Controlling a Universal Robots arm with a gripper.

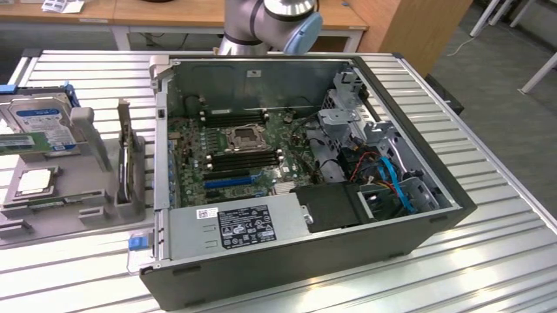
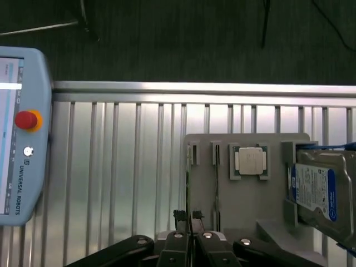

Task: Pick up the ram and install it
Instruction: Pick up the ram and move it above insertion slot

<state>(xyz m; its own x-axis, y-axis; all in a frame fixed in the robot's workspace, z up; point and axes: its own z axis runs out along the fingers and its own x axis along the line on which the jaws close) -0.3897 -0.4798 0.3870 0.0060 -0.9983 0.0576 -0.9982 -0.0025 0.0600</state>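
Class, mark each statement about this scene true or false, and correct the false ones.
1. The case is open, showing the motherboard. True.
2. The hard drive sits inside the case. False: it stands in the grey fixture, outside the case.
3. The gripper is shut. True.
4. The pendant has a green button. False: its button is red.
5. The ram is in a motherboard slot. False: it rests by the hard drive on the fixture.
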